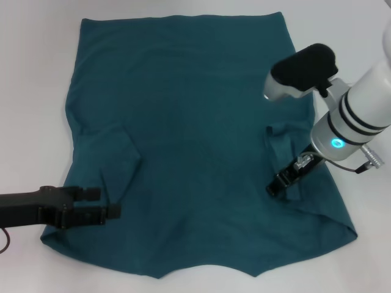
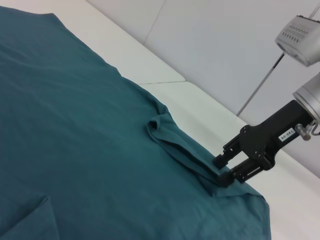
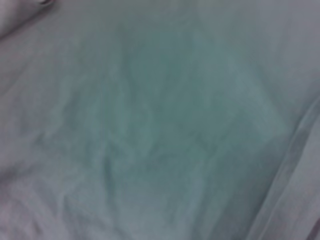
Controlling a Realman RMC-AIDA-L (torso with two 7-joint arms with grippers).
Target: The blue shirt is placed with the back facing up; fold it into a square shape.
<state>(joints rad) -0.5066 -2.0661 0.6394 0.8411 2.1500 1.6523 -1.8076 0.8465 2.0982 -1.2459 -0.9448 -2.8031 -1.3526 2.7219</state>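
From the head view, the large dark teal-blue short-sleeved soft-fabric shirt point(image 1: 201, 140) lies spread plain side up on the white table point(image 1: 36, 91), hem at the far side and neckline nearest the robot, with both sleeves already turned in over the body. It looks light, limp and unlikely to slip, so it will sag and crease wherever it is lifted; the sound places to take hold are the side edges or the folded sleeve ridges, pinching 2 layers at once. The left tool point(image 1: 107, 212) reaches in low and level from the left, its tip over the cloth just beside the folded left sleeve; I cannot tell whether its fingers are apart or together. The right tool point(image 1: 282, 181) slants down from the white forearm onto the right sleeve fold. In the left wrist view, the right tool point(image 2: 226, 171) is seen across the shirt point(image 2: 75, 130), its black fingers apart and straddling the raised ridge of the sleeve, touching the cloth but, by my reading, not yet clamped. The right wrist view holds only close, wrinkled teal fabric point(image 3: 160, 125), which suggests that wrist is pitched steeply down near the surface.
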